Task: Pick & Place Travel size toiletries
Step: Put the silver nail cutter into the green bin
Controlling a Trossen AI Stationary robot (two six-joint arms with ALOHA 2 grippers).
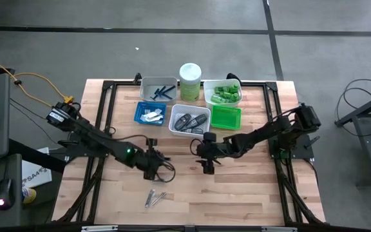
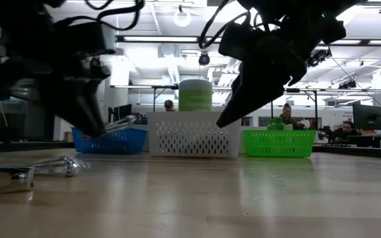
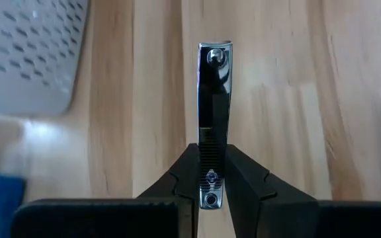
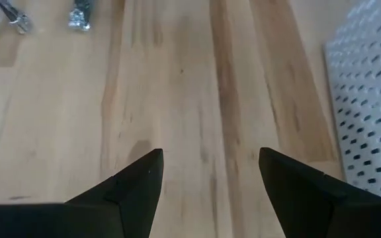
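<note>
**A:** Left wrist view first. What is the left gripper (image 3: 211, 177) doing?

**B:** Its two dark fingers are squeezed on a shiny silver metal nail clipper (image 3: 214, 99). The clipper sticks straight out in front of the fingers, and the pale wooden table (image 3: 290, 99) is underneath it.

**A:** So which step is this?

**B:** I think it is the carry step. The clipper looks picked up and not put away yet.

**A:** Where should it go?

**B:** Probably onto the bare table, near the other silver things at the front. The small blue plastic tray (image 1: 150, 113) sits ahead of the left gripper (image 1: 152, 159), up by the other trays. It has some shiny bits in it. The white tray with holes (image 1: 190, 120) is beside it, and that one holds dark oval cases (image 1: 192, 121).

**A:** What does the next move need?

**B:** The arm should lower the clipper to the table near where it is, and only then let go.

**A:** And the right gripper (image 1: 207, 160)?

**B:** Its fingers are spread wide with nothing between them. It hangs over bare table, just in front of the white tray.

**A:** Anything left to pick?

**B:** Not on the table: the other silver things near its front edge are already laid out there.
</note>
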